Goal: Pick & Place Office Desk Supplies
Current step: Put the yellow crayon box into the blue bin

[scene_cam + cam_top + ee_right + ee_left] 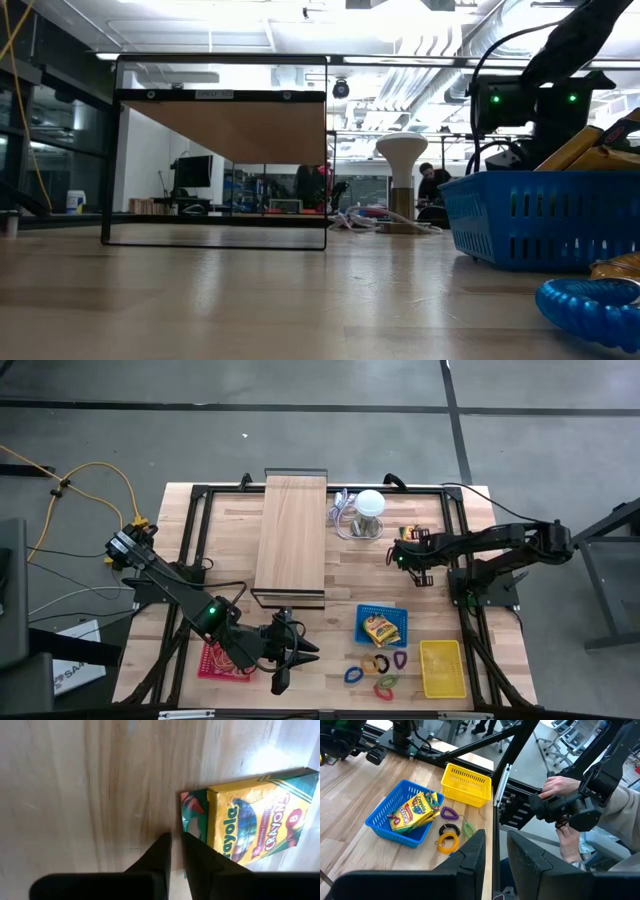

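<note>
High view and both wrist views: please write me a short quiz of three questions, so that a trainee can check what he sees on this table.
1. True or false: the yellow plastic mesh basket holds crayon packs.
2. Where does the pile of yellow-orange crayon packs lie?
A. in the blue plastic mesh basket
B. on the long wooden board
C. on the floor
3. Complete: the single yellow-and-green crayon box lies on the bare table top, next to the ___ gripper.

Key:
1. False; it holds none.
2. A.
3. The right gripper.
</note>
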Action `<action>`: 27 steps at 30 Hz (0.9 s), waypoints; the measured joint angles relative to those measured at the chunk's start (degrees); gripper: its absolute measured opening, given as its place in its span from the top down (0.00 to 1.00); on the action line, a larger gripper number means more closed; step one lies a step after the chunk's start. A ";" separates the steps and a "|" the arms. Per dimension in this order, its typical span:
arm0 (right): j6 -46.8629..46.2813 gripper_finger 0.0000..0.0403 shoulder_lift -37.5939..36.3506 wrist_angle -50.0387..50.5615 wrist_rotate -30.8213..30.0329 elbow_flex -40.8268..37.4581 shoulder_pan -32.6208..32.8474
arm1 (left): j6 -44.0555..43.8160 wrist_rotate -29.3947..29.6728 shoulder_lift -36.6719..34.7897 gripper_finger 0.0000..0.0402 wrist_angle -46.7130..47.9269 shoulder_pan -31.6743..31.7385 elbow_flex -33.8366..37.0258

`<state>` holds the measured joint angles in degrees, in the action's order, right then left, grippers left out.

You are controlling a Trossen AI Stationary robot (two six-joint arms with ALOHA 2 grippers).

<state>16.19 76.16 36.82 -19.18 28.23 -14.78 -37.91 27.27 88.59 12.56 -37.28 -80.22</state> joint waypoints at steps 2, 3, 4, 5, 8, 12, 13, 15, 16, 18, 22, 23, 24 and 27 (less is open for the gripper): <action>0.03 0.93 0.00 -0.07 0.10 0.00 -0.03 | 0.00 0.00 0.01 0.81 0.00 0.00 -0.01; 0.07 0.93 0.00 -0.13 -0.03 0.00 -0.01 | 0.00 0.00 -0.01 0.81 0.00 0.00 -0.01; 0.09 0.93 0.00 -0.20 -0.16 0.00 -0.01 | 0.00 0.00 0.01 0.81 0.00 0.00 -0.01; 0.09 0.93 0.00 -0.26 -0.28 -0.01 -0.01 | 0.00 0.00 0.01 0.81 0.00 0.00 0.01; 0.01 0.92 0.04 -0.76 -1.06 -0.04 0.06 | 0.00 0.00 0.01 0.81 0.00 0.00 0.01; 0.00 0.89 0.07 -1.54 -1.57 -0.07 0.03 | 0.00 0.00 0.01 0.81 0.00 0.00 0.00; 0.00 0.88 0.07 -1.64 -1.72 -0.07 0.03 | 0.00 0.00 -0.01 0.81 0.00 0.00 -0.01; 0.00 0.87 0.07 -1.82 -1.91 -0.07 0.03 | 0.00 0.00 0.01 0.81 0.00 0.00 0.00; -0.02 0.86 0.07 -1.88 -1.93 -0.07 0.03 | 0.00 0.00 0.01 0.81 0.00 0.00 0.00; -0.02 0.84 0.07 -1.96 -1.95 -0.07 0.03 | 0.00 0.00 0.00 0.81 0.00 0.00 0.01; -0.04 0.83 0.07 -2.09 -1.93 -0.07 -0.01 | 0.00 0.00 0.01 0.81 0.00 0.00 0.00; -0.04 0.82 0.07 -2.16 -1.86 -0.07 -0.01 | 0.00 0.00 0.01 0.81 0.00 0.00 -0.01; -0.04 0.82 0.04 -2.20 -1.54 -0.05 -0.07 | 0.00 0.00 -0.01 0.81 0.00 0.00 0.01; 0.00 0.83 -0.02 -2.26 0.65 0.00 -1.17 | 0.00 0.00 0.00 0.81 0.00 0.00 -0.01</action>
<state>16.19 76.14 34.56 -18.52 28.23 -15.94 -37.91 27.27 88.59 12.56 -37.28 -80.22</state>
